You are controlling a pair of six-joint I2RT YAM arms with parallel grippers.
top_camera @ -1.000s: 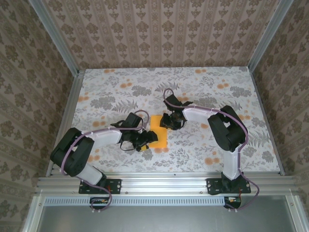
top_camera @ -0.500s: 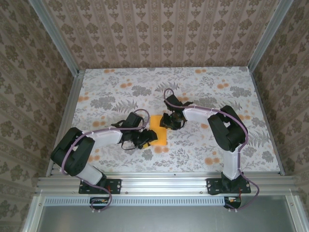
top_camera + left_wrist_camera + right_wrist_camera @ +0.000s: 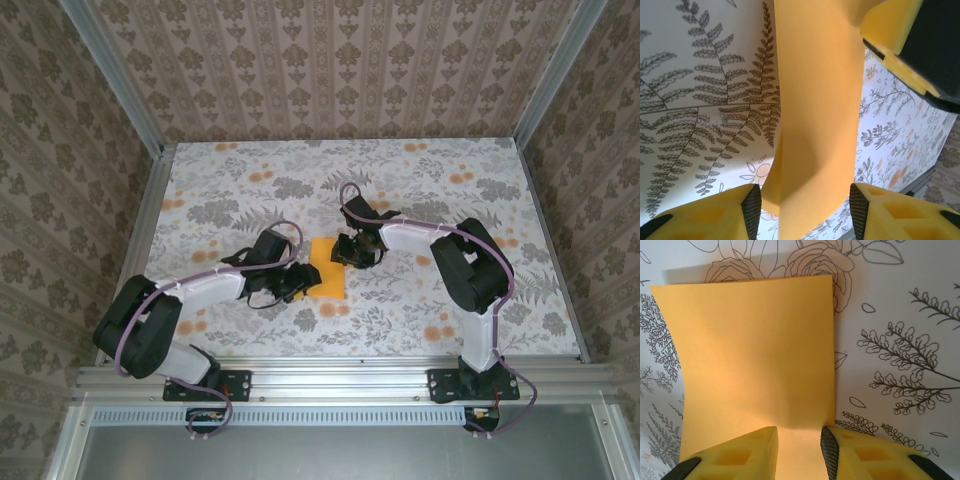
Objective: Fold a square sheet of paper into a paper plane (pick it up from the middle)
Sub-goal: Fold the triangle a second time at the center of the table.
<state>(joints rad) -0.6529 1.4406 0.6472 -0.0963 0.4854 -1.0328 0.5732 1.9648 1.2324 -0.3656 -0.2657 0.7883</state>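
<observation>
With a fold made, my left gripper (image 3: 802,200) and right gripper (image 3: 799,440) straddled the square sheet of paper (image 3: 755,350), jaws apart.

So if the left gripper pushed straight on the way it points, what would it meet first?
The bright-orange square paper sheet lies between the fingers of the left gripper; past it, the table top looks first in line, depth unclear.
</observation>
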